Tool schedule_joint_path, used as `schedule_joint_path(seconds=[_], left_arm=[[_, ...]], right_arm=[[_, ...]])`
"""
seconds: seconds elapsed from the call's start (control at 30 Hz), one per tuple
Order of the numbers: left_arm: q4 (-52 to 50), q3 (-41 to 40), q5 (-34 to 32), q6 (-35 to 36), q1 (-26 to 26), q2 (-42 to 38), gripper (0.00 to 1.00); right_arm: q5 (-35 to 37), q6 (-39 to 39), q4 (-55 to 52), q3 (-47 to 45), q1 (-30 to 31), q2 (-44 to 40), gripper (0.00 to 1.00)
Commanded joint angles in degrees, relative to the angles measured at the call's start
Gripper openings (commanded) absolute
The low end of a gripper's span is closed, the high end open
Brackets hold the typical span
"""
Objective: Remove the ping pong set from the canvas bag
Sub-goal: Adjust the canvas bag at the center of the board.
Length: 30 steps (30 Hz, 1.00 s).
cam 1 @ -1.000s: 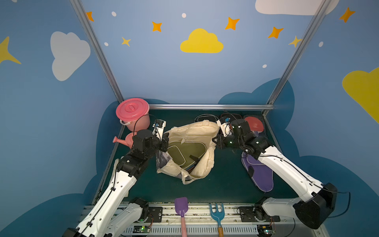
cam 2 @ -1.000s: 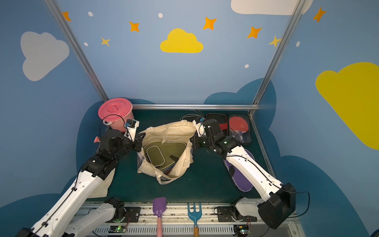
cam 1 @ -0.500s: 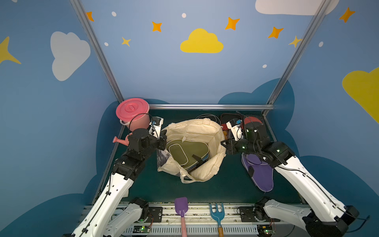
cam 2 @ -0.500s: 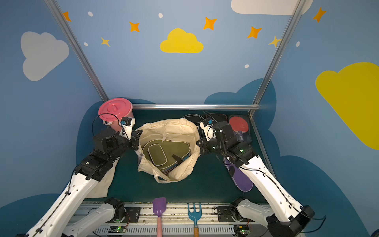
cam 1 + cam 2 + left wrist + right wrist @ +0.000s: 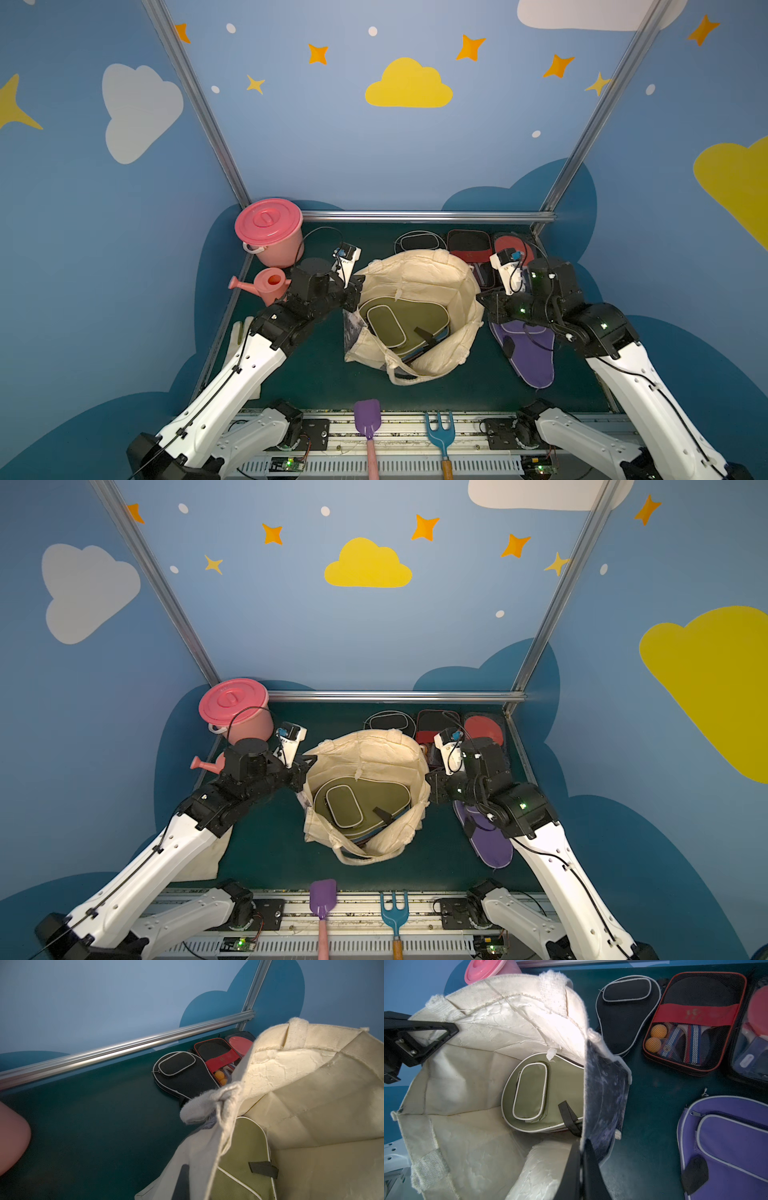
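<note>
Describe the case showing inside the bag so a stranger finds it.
Find the cream canvas bag standing open at centre. Flat inside lies the olive case, paddle-shaped with white piping. Only it is olive; the black case and purple case lie outside.

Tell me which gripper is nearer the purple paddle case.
Right. The right gripper pinches the rim of the canvas bag beside the purple paddle case; the left gripper holds the opposite rim, across the bag.
</note>
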Motion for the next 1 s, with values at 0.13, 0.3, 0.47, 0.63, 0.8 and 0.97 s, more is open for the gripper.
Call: schedule_joint_path(seconds=[0.13,0.3,0.47,0.63,0.8,0.97], left_arm=[[6.32,2.12,0.59,-1.37,-1.64,1.15,0.05],[10.09,-0.29,2.82,-0.21,-2.2,1.44,0.05],[14.24,0.59,5.38,0.3,-2.21,1.34,0.05],[16.67,3.12,7.82,0.8,-2.21,1.85,0.05],[18.64,4.27,9.26,0.33,-2.21,1.84,0.05],[20.34,2.52,10.53,-0.87,-2.21,0.2,0.05]], right_arm=[[0.88,-0.32,-2.72,2.55,-1.99,-0.97,0.0],[-2.22,-5.19,-3.86,9.23,-1.09,3.37,0.71],[-3.73,-10.99,-4.86,20.36,3.57,9.33,0.9],[-7.85,-16.36,-6.63,26.15,10.38,16.76,0.91],[-11.9,-19.24,-3.49,20.98,15.13,20.54,0.91],[-14.09,-20.08,5.17,7.5,18.33,20.48,0.91]])
